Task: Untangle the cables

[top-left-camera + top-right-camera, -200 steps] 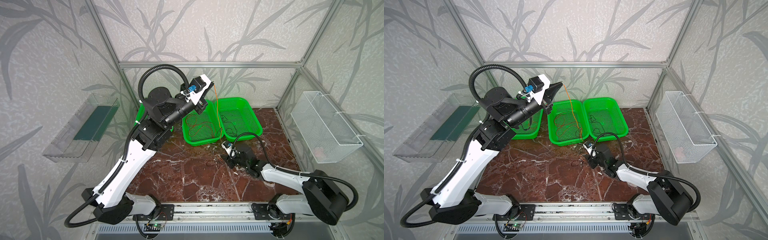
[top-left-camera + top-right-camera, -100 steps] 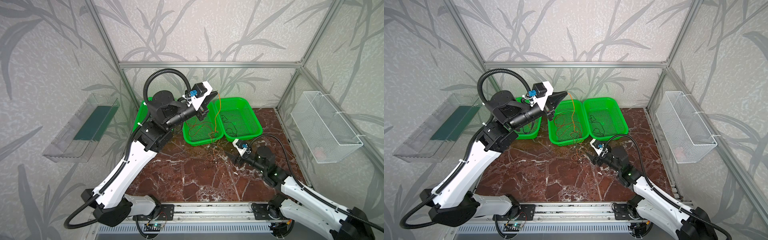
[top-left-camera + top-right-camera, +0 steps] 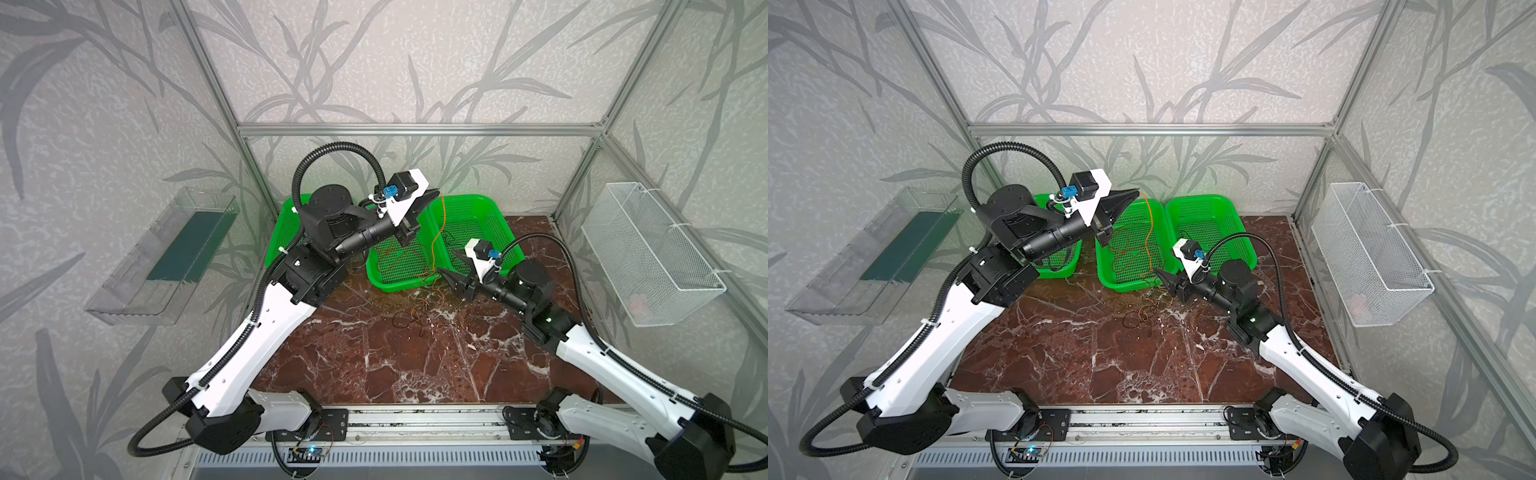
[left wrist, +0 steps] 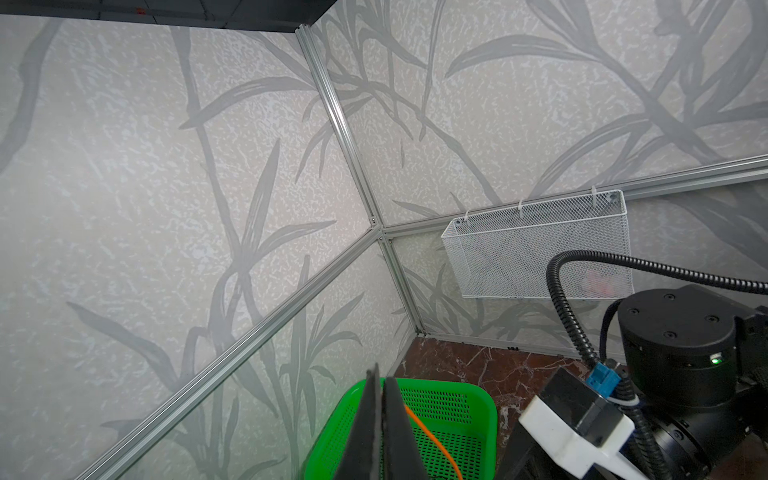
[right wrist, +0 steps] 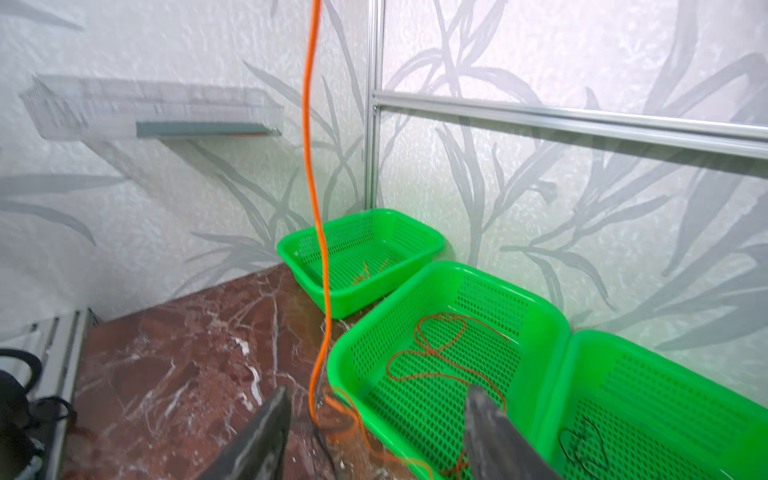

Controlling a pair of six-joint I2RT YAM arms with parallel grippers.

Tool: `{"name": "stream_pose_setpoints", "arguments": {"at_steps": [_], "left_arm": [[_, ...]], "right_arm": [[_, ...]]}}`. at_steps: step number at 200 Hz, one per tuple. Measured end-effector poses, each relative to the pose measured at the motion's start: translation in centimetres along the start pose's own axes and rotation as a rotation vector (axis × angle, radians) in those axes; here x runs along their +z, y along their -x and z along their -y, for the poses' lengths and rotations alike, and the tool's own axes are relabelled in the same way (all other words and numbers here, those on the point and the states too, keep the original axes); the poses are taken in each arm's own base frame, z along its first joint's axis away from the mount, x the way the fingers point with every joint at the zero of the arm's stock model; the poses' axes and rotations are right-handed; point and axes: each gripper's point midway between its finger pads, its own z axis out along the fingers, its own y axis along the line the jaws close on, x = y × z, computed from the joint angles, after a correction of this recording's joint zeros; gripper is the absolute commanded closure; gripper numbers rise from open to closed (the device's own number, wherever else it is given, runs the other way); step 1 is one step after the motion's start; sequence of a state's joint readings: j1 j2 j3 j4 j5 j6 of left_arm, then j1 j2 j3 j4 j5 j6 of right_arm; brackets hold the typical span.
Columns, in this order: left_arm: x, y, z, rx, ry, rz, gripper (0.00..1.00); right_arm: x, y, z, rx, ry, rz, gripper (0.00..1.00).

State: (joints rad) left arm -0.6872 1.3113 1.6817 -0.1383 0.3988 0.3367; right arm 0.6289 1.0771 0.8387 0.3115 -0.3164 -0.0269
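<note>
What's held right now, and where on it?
The left claw pinches the orange cable at the top of its hanging length; the right claw is open, empty.

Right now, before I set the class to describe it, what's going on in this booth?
Two robot arms are sorting out thin cables. The left gripper, raised high, is shut on an orange cable that hangs down to a loose tangle on the marble table, just in front of the middle green basket. The right gripper sits low beside it, jaws open, holding nothing. Red-orange loops lie in the middle basket, a black cable in the right-hand basket.
</note>
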Motion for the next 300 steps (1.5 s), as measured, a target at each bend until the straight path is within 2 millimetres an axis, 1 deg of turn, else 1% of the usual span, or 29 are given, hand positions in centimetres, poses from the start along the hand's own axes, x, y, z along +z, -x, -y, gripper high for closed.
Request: {"name": "stream_pose_setpoints", "arguments": {"at_steps": [9,18,28,44,59,67,90,101,113,138,158,174,194,205,212,221,234,243,250,261,277,300], "left_arm": [[0.0,0.1,0.1,0.000,-0.002,0.002,1.00],[0.0,0.1,0.2,0.000,-0.005,0.004,1.00],[0.1,0.2,0.4,0.000,-0.010,0.007,1.00],[0.2,0.3,0.6,0.000,-0.014,0.008,1.00],[0.3,0.3,0.7,0.001,-0.017,0.009,1.00],[0.4,0.3,0.6,0.001,-0.017,0.010,1.00],[0.7,0.9,0.2,0.006,-0.008,0.021,1.00],[0.9,1.5,-0.1,0.010,-0.001,0.030,1.00],[1.0,2.4,-0.5,0.016,0.009,0.046,1.00],[1.1,4.8,-1.7,0.033,0.041,0.094,1.00],[1.0,6.6,-2.5,0.049,0.065,0.131,1.00],[1.1,7.9,-3.1,0.061,0.086,0.155,1.00],[1.2,9.2,-3.8,0.078,0.107,0.181,1.00],[1.3,9.9,-4.2,0.086,0.116,0.194,1.00],[1.3,10.3,-4.3,0.092,0.119,0.201,1.00],[1.3,10.6,-4.5,0.097,0.122,0.207,1.00],[1.3,10.9,-4.5,0.099,0.124,0.212,1.00],[1.3,10.9,-4.5,0.099,0.123,0.210,1.00],[1.3,10.9,-4.5,0.099,0.123,0.209,1.00],[1.4,10.5,-4.4,0.097,0.120,0.201,1.00],[1.8,9.5,-4.2,0.093,0.113,0.179,1.00],[2.6,7.6,-3.9,0.084,0.101,0.137,1.00]], "right_arm": [[0.6,0.5,-0.3,0.009,0.017,0.005,0.44],[1.3,0.5,-0.6,0.017,0.031,0.001,0.53],[1.9,0.3,-0.8,0.028,0.038,-0.009,0.60],[2.7,-0.9,-0.9,0.053,0.039,-0.040,0.69],[3.1,-1.9,-1.0,0.069,0.044,-0.067,0.75],[3.2,-2.3,-1.0,0.077,0.046,-0.077,0.79],[2.7,-4.4,-1.1,0.092,0.037,-0.112,0.85],[2.2,-6.0,-1.1,0.103,0.027,-0.138,0.85],[1.5,-8.2,-1.2,0.116,0.019,-0.176,0.85],[0.2,-12.6,-1.5,0.146,0.007,-0.255,0.84],[-0.7,-15.6,-1.6,0.168,-0.010,-0.314,0.84],[-1.1,-16.9,-1.5,0.172,-0.023,-0.341,0.84],[-1.0,-17.8,-1.2,0.173,-0.043,-0.361,0.86],[-1.0,-18.7,-0.9,0.174,-0.058,-0.378,0.85],[-1.1,-19.4,-0.8,0.177,-0.066,-0.392,0.82],[-1.3,-20.2,-0.8,0.182,-0.075,-0.411,0.75],[-1.7,-21.2,-0.7,0.188,-0.085,-0.432,0.56],[-1.9,-21.2,-0.7,0.190,-0.090,-0.432,0.46],[-1.9,-20.8,-0.7,0.184,-0.091,-0.421,0.44],[-2.0,-19.5,-0.7,0.172,-0.090,-0.387,0.41],[-2.2,-16.6,-0.7,0.151,-0.089,-0.313,0.41],[-2.8,-10.9,-0.7,0.119,-0.087,-0.171,0.41]]}}
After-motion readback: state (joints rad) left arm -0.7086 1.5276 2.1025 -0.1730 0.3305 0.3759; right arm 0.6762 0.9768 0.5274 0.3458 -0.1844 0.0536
